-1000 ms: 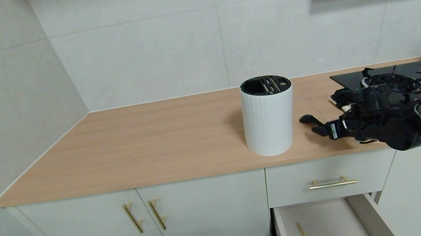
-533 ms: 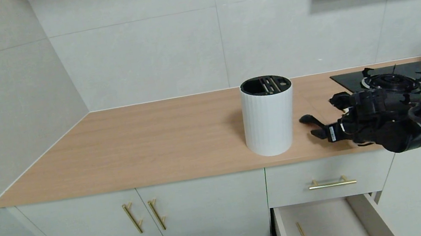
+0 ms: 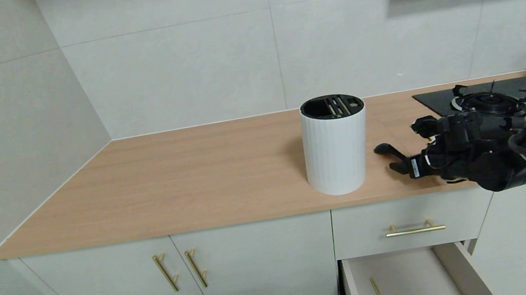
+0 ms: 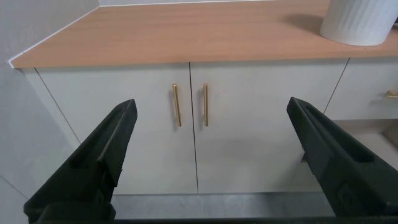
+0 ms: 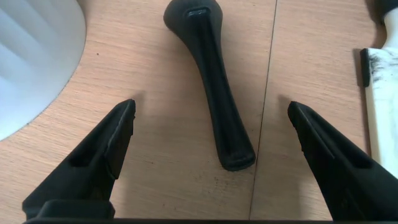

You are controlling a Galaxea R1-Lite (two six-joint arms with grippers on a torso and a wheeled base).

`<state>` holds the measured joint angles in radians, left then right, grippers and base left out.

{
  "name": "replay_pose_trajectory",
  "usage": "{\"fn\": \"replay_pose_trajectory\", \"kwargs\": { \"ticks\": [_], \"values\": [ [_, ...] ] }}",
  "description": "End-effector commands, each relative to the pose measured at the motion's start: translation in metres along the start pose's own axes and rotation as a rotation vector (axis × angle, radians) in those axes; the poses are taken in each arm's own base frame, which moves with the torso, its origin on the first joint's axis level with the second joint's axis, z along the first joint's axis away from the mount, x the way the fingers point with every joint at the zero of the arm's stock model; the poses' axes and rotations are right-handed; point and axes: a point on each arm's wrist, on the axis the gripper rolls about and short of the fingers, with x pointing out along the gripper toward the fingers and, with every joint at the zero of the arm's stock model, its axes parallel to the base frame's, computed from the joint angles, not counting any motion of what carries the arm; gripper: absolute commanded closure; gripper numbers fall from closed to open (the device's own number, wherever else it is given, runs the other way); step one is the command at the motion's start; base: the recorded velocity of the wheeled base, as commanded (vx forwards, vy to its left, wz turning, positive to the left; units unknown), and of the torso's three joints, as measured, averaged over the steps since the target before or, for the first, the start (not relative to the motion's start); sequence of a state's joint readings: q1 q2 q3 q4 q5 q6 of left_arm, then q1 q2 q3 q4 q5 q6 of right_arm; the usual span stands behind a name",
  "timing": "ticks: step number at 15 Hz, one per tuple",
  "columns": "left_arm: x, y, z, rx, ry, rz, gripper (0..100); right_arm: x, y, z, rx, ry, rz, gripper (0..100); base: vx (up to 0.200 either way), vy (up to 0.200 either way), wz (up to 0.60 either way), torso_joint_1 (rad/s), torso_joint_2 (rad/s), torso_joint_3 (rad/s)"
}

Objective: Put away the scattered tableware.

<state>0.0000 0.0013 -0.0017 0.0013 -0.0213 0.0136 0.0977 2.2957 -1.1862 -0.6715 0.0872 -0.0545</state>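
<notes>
Beside the white holder on the desk, the right pincer hangs spread wide over a flat-lying black handle; grasping looks the step, needing descent and closure.

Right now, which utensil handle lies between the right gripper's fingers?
The black handle, centred between the open fingers; the white one lies outside them.

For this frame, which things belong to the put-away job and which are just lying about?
Job:
black-handled utensil on the counter, under the open right gripper
white slotted holder beside it
white-handled piece nearby, probably

Just there:
gas hob
open drawer
cabinet doors
</notes>
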Motion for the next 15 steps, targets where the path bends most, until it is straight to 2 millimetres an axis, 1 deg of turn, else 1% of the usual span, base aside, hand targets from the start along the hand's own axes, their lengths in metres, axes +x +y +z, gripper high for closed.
{"fn": "replay_pose_trajectory", "kwargs": {
  "ticks": [1,3,11,13,15],
  "values": [
    [0.0,0.0,0.0,0.0,0.001,0.0,0,0.001,0.0,-0.001,-0.001,0.004,0.001,100,0.0,0.0,0.0,0.0,0.0,0.0],
    [0.0,0.0,0.0,0.0,0.001,0.0,0,0.003,0.0,-0.005,0.0,0.014,0.001,100,0.0,0.0,0.0,0.0,0.0,0.0],
    [0.0,0.0,0.0,0.0,0.001,0.0,0,0.001,0.0,0.0,-0.001,0.003,-0.016,100,0.0,0.0,0.0,0.0,0.0,0.0],
    [0.0,0.0,0.0,0.0,0.001,0.0,0,-0.002,0.0,0.004,-0.001,-0.003,-0.018,100,0.0,0.0,0.0,0.0,0.0,0.0],
    [0.0,0.0,0.0,0.0,0.001,0.0,0,-0.021,0.001,0.018,0.002,0.0,-0.038,100,0.0,0.0,0.0,0.0,0.0,0.0]
  ]
}}
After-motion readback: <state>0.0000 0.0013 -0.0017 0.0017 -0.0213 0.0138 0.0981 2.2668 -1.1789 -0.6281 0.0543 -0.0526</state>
